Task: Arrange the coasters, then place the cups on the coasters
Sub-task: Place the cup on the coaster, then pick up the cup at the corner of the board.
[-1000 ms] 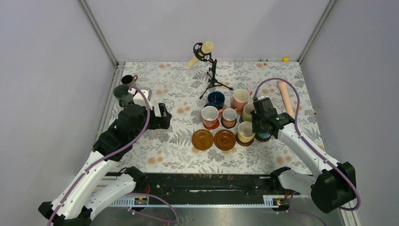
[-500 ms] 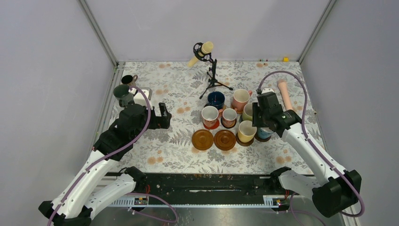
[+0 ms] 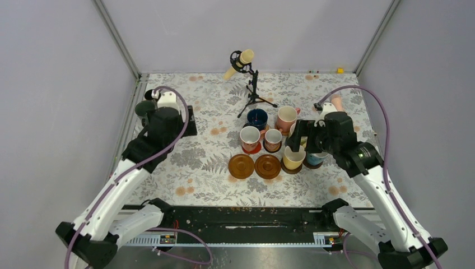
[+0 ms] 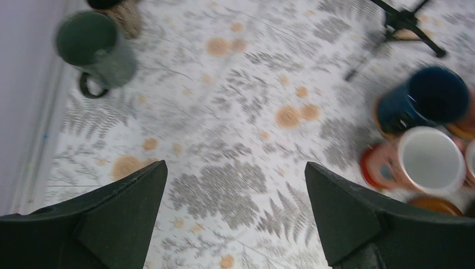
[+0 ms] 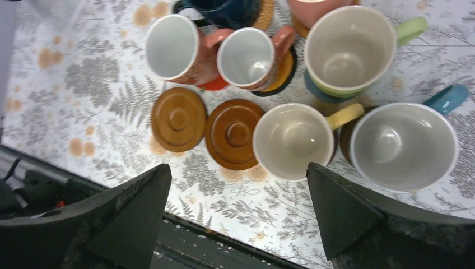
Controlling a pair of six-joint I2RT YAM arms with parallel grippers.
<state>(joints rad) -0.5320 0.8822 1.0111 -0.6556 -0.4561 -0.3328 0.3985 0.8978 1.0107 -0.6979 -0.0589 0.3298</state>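
Seven cups stand grouped right of centre: navy (image 3: 257,118), pink (image 3: 286,117), a cream one (image 5: 172,46) on a red coaster (image 4: 372,168), a small pink one (image 5: 246,56), pale green (image 5: 344,50), yellow (image 5: 291,140) and light blue (image 5: 400,145). Two brown wooden coasters (image 3: 241,166) (image 3: 267,166) lie bare in front of them. A dark green cup (image 3: 144,109) stands at the far left. My right gripper (image 3: 298,136) hovers open above the yellow cup, holding nothing. My left gripper (image 3: 190,120) is open over bare cloth, right of the dark green cup.
A cream microphone on a black stand (image 3: 246,61) stands at the back centre. A pink cylindrical handle (image 3: 336,101) lies at the back right. Grey walls close in both sides, and a black rail (image 3: 235,221) runs along the near edge.
My right gripper opened and rose away from the light blue cup. My left arm swung toward the back left, nearer the dark green cup.
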